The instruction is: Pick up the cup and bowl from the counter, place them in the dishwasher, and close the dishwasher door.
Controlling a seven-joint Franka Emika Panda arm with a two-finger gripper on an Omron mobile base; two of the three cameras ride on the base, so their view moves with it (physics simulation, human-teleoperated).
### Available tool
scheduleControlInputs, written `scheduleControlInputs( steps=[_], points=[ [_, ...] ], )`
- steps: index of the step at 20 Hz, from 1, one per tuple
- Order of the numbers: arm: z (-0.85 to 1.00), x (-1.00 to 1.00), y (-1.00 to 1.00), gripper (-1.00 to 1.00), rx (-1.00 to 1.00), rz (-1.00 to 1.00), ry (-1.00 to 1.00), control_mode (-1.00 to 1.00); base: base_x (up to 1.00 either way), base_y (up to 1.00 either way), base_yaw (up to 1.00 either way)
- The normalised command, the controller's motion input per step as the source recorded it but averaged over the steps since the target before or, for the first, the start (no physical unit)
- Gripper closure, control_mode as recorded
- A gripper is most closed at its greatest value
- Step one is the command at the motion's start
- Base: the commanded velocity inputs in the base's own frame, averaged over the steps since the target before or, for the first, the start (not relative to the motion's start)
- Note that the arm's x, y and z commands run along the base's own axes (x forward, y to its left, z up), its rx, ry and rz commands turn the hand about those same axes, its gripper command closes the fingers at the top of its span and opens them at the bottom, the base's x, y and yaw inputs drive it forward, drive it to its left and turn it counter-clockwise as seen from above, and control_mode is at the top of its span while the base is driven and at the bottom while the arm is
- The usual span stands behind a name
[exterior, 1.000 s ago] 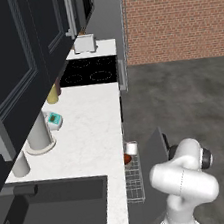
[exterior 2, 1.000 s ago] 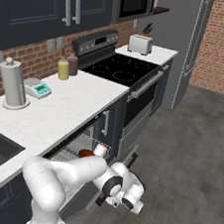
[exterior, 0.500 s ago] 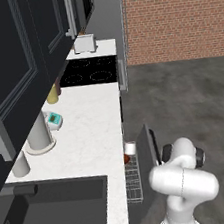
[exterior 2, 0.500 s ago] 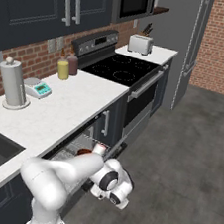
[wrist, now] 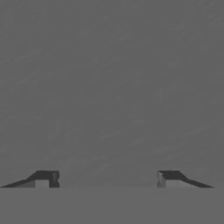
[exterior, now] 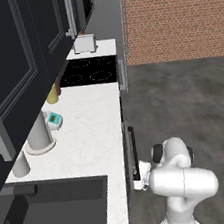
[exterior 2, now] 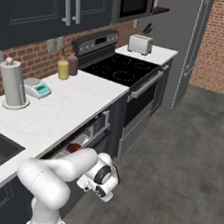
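Observation:
The dishwasher's dark door [exterior: 131, 150] [exterior 2: 95, 130] stands almost upright under the white counter [exterior: 91, 132], leaving a narrow gap at its top. In that gap a red-brown bit of the bowl [exterior 2: 75, 148] shows. The cup partly shows. My white wrist [exterior 2: 100, 176] sits low against the door's front [exterior: 144, 173]. In the hand view my gripper [wrist: 107, 180] is open, with its two dark fingertips [wrist: 43, 179] far apart, nothing between them and a plain dark grey surface ahead.
On the counter stand a paper towel roll [exterior: 38, 132], a teal item [exterior: 53, 120], an off-white jar [exterior: 19, 165] and a yellow bottle [exterior 2: 63, 69]. The black sink [exterior: 52, 213] is near, the stovetop [exterior: 89, 71] and toaster [exterior 2: 139, 43] far. Grey floor [exterior: 193, 102] lies open to the right.
The dishwasher door has swung up from lying open to nearly upright, hiding the rack. My arm has moved in toward the counter with it, and the jaws have widened.

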Motion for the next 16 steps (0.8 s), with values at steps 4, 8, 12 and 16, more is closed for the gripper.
scheduleControlInputs(
  steps=[4,8,12,16],
  points=[
    [0.00,0.62,0.96,-1.00,0.17,0.02,0.00,-1.00,0.00,0.00,0.00],
    [0.00,0.62,0.92,-1.00,0.16,0.02,0.01,-1.00,0.00,0.00,0.00],
    [-0.02,0.63,0.84,-1.00,0.15,0.01,0.05,-1.00,0.00,0.00,0.00],
    [-0.08,0.59,0.80,-1.00,0.14,0.01,0.07,-1.00,0.00,0.00,0.00]
  ],
)
